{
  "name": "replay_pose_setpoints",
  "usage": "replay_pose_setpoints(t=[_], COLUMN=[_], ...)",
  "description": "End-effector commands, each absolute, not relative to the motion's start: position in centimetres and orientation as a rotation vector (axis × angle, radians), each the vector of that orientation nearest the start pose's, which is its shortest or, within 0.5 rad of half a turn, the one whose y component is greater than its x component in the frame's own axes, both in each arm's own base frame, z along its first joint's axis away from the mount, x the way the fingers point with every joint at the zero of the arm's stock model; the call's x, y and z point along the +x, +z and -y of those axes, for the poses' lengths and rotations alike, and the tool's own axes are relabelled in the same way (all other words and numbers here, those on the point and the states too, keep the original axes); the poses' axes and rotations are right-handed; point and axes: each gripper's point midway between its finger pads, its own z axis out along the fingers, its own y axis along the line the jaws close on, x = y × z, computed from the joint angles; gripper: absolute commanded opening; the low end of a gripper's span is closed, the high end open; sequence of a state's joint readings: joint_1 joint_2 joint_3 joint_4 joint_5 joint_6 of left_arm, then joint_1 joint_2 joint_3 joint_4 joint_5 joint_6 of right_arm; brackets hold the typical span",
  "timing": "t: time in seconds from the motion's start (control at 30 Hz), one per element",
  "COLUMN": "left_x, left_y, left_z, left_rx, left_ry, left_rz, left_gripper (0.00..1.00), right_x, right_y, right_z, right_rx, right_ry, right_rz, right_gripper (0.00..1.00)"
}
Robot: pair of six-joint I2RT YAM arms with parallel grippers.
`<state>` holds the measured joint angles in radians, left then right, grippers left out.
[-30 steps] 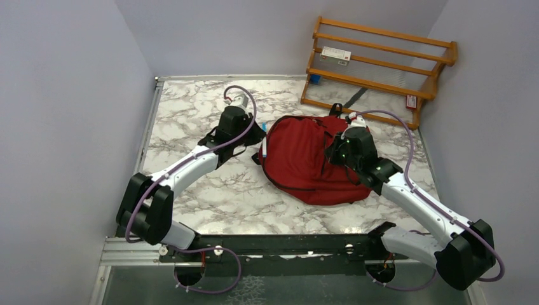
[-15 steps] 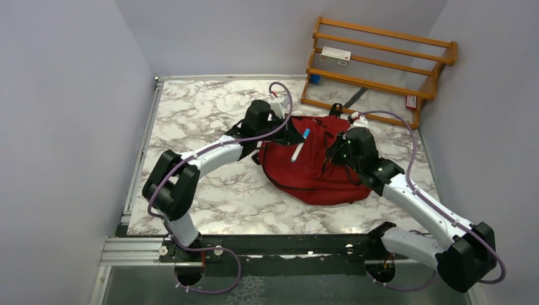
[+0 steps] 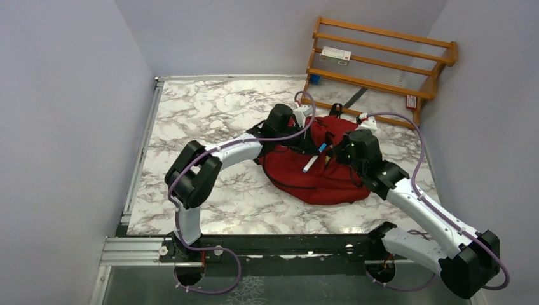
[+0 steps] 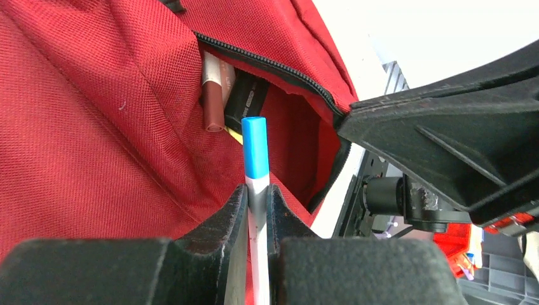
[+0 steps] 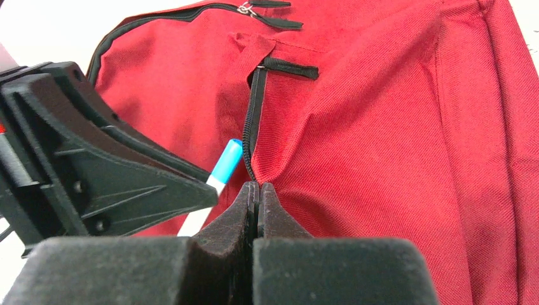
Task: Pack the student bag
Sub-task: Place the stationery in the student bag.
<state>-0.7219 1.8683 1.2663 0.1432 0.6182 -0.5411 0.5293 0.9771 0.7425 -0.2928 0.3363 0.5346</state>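
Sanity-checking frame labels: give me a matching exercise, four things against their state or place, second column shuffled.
Things:
1. left claw
2. right claw
3. student bag pocket
4. wooden rack

State or place:
A. unzipped, items showing inside
B. shut on the blue-capped marker
C. far right, beyond the bag
D. shut on the student bag at its zipper edge

Pairs: 1-B, 2-D, 3-A, 4-C
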Motion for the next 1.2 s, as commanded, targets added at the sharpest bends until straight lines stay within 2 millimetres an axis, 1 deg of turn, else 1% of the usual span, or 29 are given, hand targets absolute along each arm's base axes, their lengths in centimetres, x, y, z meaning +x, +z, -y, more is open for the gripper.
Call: replay_pose_setpoints(t=[0.0, 0.2, 0.4, 0.5, 0.6, 0.73, 0.83, 0.93, 1.03, 1.07, 1.17], left_x=[29.5, 30.4, 31.1, 31.8, 32.6, 34.0, 34.5, 34.9, 34.8, 34.6, 33.9], left_y=[15.6, 15.3, 14.1, 13.8, 14.4, 15.7, 16.5, 17.0, 17.2, 17.2, 17.0], left_z=[43.3, 44.5, 45.9, 46.5, 47.1, 48.2, 49.2, 50.0, 50.7, 50.9, 51.5], left_rx=[0.702, 0.712, 0.688, 0.654, 0.604, 0.482, 0.421, 0.398, 0.391, 0.394, 0.408], left_ry=[-1.420, -1.445, -1.489, -1.497, -1.512, -1.560, -1.601, -1.580, -1.562, -1.559, -1.563], left_rz=[-2.156, -2.176, -2.240, -2.253, -2.238, -2.215, -2.195, -2.180, -2.170, -2.169, -2.176], left_gripper=[0.00, 0.00, 0.00, 0.00, 0.00, 0.00, 0.00, 0.00, 0.00, 0.02, 0.16], right_x=[29.7, 29.7, 29.5, 29.5, 29.4, 29.3, 29.1, 29.1, 29.0, 29.0, 29.0], right_y=[18.3, 18.3, 18.4, 18.3, 18.3, 18.1, 18.2, 18.1, 18.1, 18.0, 18.0], right_z=[-13.1, -14.1, -14.4, -14.6, -14.9, -15.3, -15.6, -15.7, -15.7, -15.7, -15.7], right_rx=[0.209, 0.154, 0.142, 0.144, 0.147, 0.150, 0.155, 0.162, 0.166, 0.166, 0.169], right_ry=[0.318, 0.363, 0.383, 0.398, 0.420, 0.452, 0.473, 0.483, 0.485, 0.484, 0.485], right_rz=[-2.040, -2.051, -2.052, -2.052, -2.053, -2.061, -2.065, -2.066, -2.067, -2.068, -2.069], right_gripper=[0.01, 0.01, 0.00, 0.01, 0.00, 0.00, 0.01, 0.01, 0.00, 0.00, 0.01])
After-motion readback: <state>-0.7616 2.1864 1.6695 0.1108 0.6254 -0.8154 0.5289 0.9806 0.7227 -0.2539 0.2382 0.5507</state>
